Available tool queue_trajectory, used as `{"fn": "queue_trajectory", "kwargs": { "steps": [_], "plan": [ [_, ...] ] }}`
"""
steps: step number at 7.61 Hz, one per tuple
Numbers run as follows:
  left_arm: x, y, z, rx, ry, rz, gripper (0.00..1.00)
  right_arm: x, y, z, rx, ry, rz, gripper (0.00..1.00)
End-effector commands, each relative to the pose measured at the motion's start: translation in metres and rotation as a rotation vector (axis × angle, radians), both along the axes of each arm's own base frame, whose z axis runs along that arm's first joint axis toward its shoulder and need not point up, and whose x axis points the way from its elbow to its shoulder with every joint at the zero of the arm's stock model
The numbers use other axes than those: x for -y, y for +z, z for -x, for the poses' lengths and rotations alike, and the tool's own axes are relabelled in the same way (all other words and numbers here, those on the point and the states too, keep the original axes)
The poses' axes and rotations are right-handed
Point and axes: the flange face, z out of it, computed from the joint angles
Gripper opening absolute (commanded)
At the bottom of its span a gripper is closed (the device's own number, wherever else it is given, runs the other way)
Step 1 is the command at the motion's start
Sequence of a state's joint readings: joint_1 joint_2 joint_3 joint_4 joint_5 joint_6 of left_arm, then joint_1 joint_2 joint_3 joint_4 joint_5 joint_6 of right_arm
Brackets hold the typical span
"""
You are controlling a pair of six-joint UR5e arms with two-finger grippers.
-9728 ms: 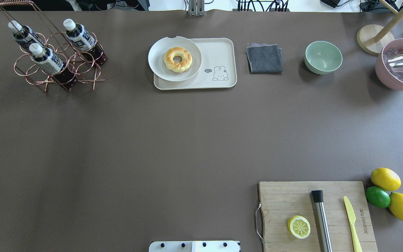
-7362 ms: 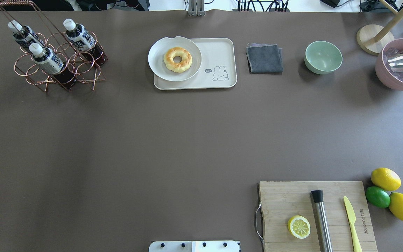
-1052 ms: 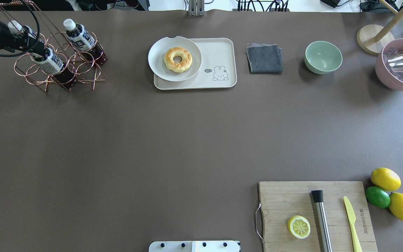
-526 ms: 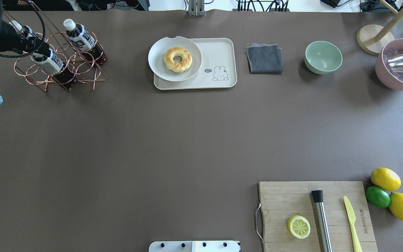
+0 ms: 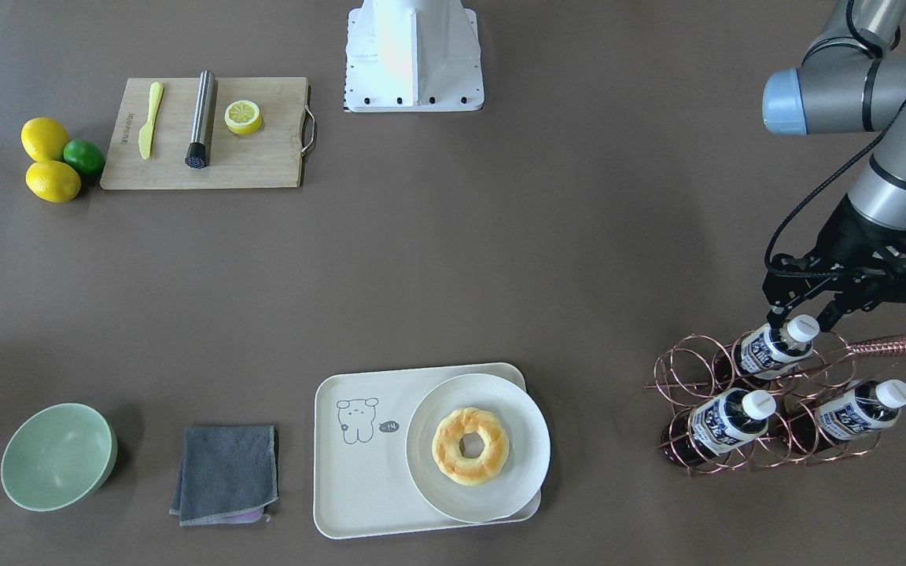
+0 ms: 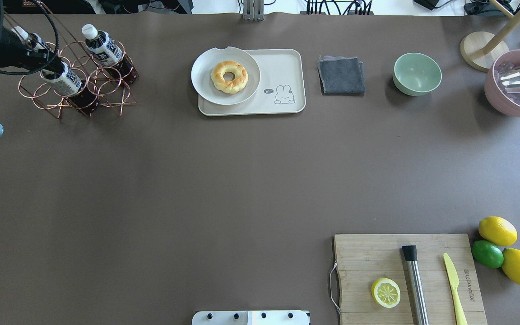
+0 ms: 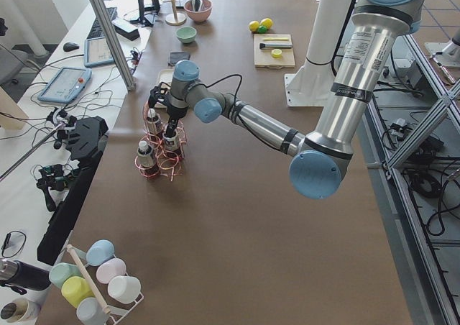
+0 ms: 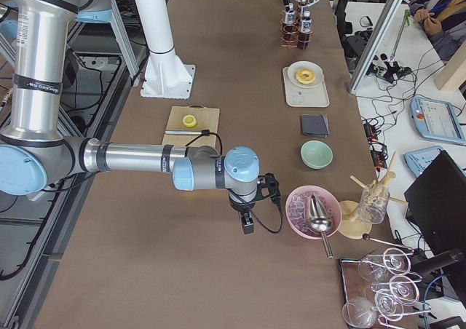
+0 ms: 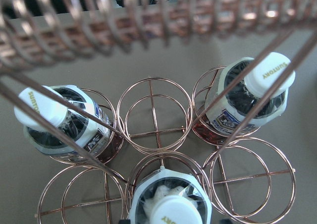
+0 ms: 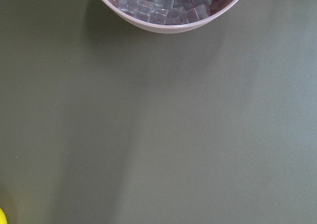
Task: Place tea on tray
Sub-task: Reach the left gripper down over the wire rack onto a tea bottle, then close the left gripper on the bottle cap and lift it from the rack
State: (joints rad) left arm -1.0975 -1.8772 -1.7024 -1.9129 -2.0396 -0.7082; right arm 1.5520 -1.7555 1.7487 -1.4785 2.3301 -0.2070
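The left jaws are apart with the cap of the tea (image 5: 771,350) between them, and a crooked pull could snag the rack (image 5: 893,345) below them and tip it.

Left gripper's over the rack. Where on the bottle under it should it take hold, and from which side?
Grip the tea at its white cap and neck, coming down from above. The copper rack rings its body, so the sides are blocked; only the top stands clear. The left gripper hangs open over it.

Glossy copper-wire rack (image 5: 893,345), matt plastic tray (image 5: 359,491), wooden board (image 5: 264,161).
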Motion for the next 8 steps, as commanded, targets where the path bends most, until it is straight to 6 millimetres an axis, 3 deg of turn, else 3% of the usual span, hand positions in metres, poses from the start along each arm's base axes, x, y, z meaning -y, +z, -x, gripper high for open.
{"fn": "queue_trajectory", "kwargs": {
  "steps": [1, 2, 6, 7, 8],
  "plan": [
    [-0.001, -0.004, 0.0, -0.007, -0.005, 0.001, 0.16, -0.005, 0.004, 0.0, 0.0, 0.0, -0.002, 1.0],
    [0.0, -0.004, 0.0, -0.007, -0.005, 0.001, 0.0, -0.006, 0.005, 0.0, 0.0, 0.0, 0.001, 1.0],
    [-0.002, -0.027, 0.01, -0.023, -0.016, -0.034, 0.0, -0.006, 0.013, 0.0, 0.0, 0.0, -0.005, 1.0],
    [-0.001, -0.028, 0.016, -0.024, -0.02, -0.038, 0.0, -0.005, 0.019, 0.0, 0.0, 0.003, -0.013, 1.0],
    [0.0, -0.03, 0.035, -0.028, -0.042, -0.044, 0.0, -0.005, 0.024, 0.0, 0.001, 0.003, -0.023, 1.0]
  ]
}}
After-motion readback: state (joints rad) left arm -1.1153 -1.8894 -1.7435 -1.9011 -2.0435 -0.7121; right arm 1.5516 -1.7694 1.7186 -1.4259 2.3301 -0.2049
